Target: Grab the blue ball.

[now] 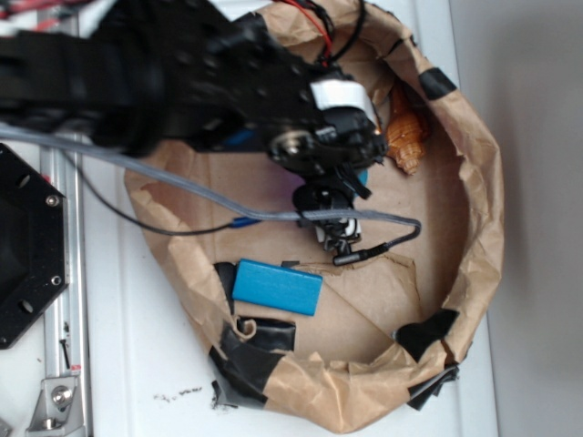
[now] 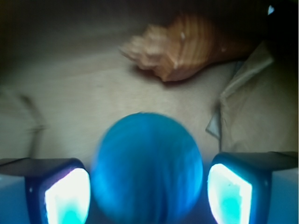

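Note:
The blue ball [image 2: 147,168] fills the lower middle of the wrist view, resting on the brown cardboard floor. My gripper [image 2: 147,163] straddles it, with one glowing pad [image 2: 67,198] on its left and the other pad [image 2: 229,193] on its right. A thin gap shows on each side, so the jaws stand open around the ball. In the exterior view the black arm covers most of this; only a sliver of the blue ball [image 1: 363,176] peeks out beside the gripper [image 1: 351,182].
A flat blue block [image 1: 277,287] lies near the front of the ring. An orange-brown lumpy figure [image 1: 406,137] [image 2: 187,44] sits just beyond the ball. A crumpled brown paper wall [image 1: 478,228] with black tape patches rings the area. A grey cable [image 1: 273,216] crosses it.

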You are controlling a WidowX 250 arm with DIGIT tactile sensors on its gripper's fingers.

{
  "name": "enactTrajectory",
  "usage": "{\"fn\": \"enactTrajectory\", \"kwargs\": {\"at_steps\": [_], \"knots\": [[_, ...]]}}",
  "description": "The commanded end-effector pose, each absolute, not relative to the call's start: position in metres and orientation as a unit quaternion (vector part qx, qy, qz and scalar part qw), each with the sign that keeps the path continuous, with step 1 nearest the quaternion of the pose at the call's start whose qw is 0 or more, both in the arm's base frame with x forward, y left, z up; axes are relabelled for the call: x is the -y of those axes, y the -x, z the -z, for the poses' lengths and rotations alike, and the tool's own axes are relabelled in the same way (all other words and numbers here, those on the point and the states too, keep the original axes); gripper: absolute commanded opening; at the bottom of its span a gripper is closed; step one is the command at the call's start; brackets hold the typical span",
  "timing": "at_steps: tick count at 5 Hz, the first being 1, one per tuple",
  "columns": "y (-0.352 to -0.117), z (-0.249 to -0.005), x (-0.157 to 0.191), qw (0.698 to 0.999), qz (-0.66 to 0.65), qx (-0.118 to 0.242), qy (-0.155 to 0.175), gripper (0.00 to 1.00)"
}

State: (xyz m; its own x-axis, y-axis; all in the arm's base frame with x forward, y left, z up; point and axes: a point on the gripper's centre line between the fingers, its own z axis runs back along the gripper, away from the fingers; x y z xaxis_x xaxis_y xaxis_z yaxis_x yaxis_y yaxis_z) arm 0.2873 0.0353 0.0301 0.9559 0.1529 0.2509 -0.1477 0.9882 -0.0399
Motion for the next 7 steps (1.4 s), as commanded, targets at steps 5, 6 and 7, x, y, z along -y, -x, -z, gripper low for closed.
{"fn": "enactTrajectory", "kwargs": {"at_steps": [5,6,7], "knots": [[-0.255,-0.196,-0.016,0.997,-0.072,0.022,-0.013,0.00],[-0.253,-0.189,-0.015,0.997,-0.076,0.022,-0.022,0.00],[-0.253,-0.188,-0.013,0.997,-0.073,0.015,-0.019,0.00]]}}
